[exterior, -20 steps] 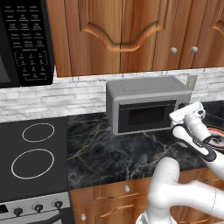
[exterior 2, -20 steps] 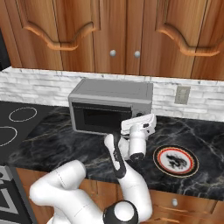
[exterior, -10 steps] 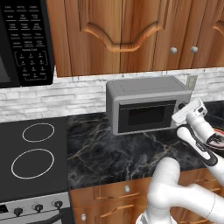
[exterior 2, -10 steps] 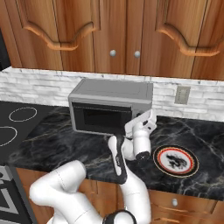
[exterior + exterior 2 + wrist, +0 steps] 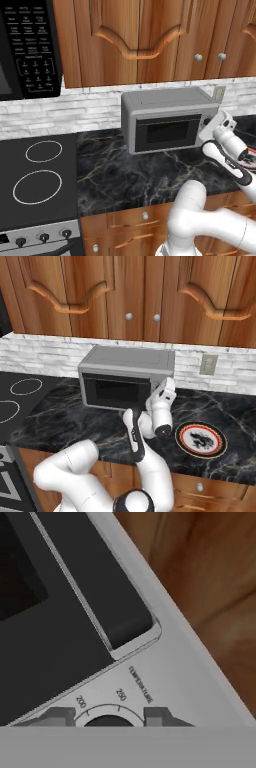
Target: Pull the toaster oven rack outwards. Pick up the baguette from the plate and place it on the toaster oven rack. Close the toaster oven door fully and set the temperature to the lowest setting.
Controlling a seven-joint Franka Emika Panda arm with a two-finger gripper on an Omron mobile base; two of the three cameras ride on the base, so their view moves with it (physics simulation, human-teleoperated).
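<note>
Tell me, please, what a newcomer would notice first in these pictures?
First, the grey toaster oven on the dark marble counter, its door shut. Next, the gripper pressed close to its temperature knob, one fingertip on each side. Right of the oven lies an empty red-rimmed plate.

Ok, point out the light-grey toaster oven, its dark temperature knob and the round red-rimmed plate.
light-grey toaster oven (image 5: pixel 125 361): right base view, on its top panel.
dark temperature knob (image 5: pixel 107 722): hand view, on the knob's upper edge.
round red-rimmed plate (image 5: pixel 201 439): right base view, on its white centre.
</note>
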